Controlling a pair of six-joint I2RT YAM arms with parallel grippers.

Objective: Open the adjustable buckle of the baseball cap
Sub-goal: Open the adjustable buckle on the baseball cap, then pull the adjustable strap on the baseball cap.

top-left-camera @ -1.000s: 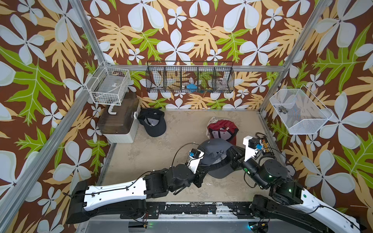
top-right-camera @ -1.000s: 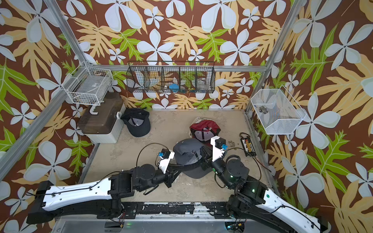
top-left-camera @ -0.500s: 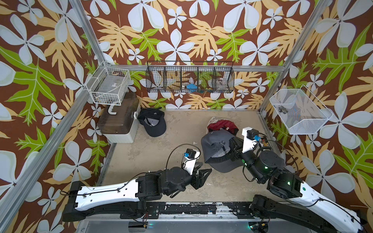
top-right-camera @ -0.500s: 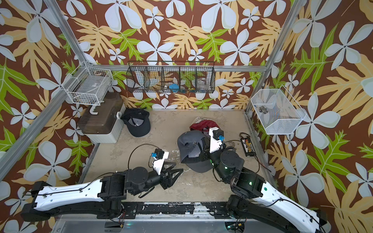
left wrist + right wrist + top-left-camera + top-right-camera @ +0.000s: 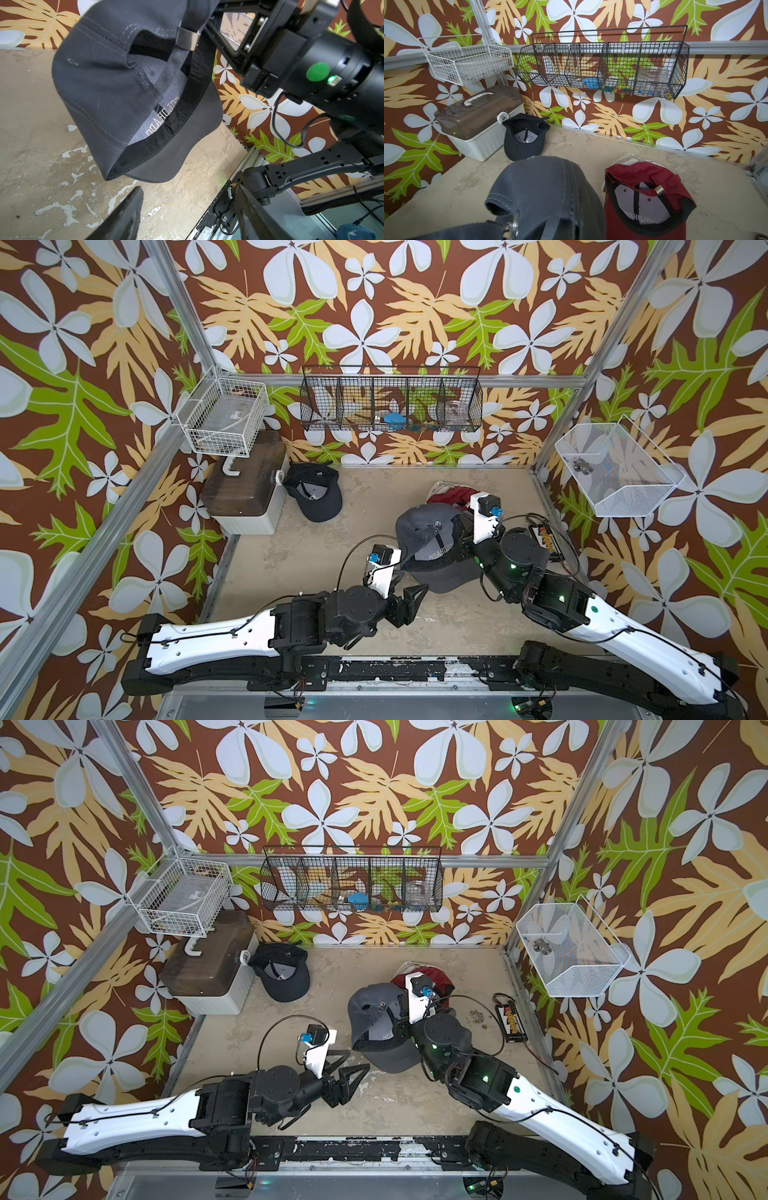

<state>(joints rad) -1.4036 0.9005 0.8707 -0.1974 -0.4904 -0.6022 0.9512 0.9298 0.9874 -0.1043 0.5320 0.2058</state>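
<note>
In both top views the right gripper (image 5: 456,539) clamps the gray cap (image 5: 419,526). The left gripper (image 5: 352,1061), wide and empty, hangs at its seven o'clock over bare table (image 5: 316,547). Left wrist: buckle (image 5: 187,39) beside the right gripper. Right wrist: red cap (image 5: 643,182) just beside, black cap (image 5: 523,135) beyond.

Grey cap (image 5: 434,553) prob. in R gripper (image 5: 459,537)
</note>
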